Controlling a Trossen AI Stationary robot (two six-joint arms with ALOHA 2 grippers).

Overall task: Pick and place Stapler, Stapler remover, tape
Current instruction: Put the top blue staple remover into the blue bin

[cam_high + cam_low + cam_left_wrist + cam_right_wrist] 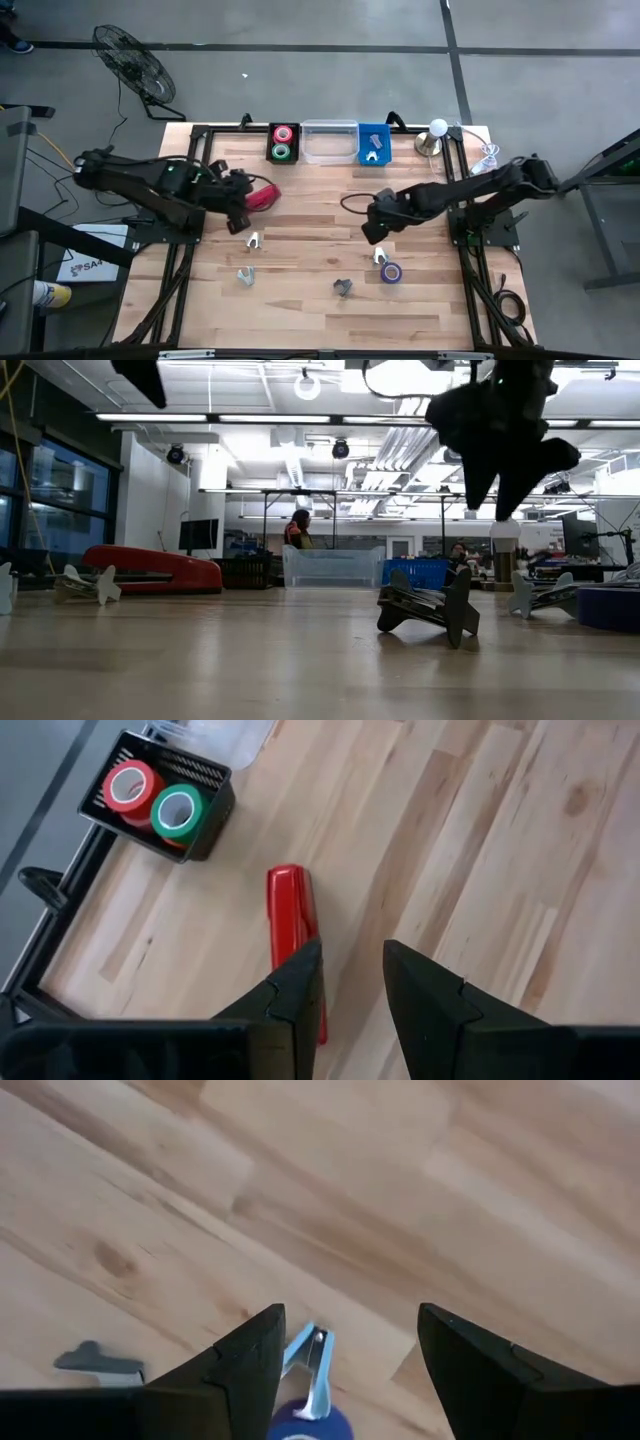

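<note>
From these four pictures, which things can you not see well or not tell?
- Long bright-red stapler: in the left wrist view its near end is hidden behind the left tool.
- Blue tape roll: cut off by the right wrist picture's edge, below the right tool.
- Blue bin: its small contents are too small to identify in the high view.

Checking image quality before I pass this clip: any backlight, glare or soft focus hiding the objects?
Low view: bright ceiling lights leave the right hand a black silhouette; the stapler stays readable, the near table soft. Left wrist view: even light, stapler and tape rolls crisp. Right wrist view: wood slightly soft, blue tape roll cut off by the picture's edge. High view: evenly lit, without glare.
</note>
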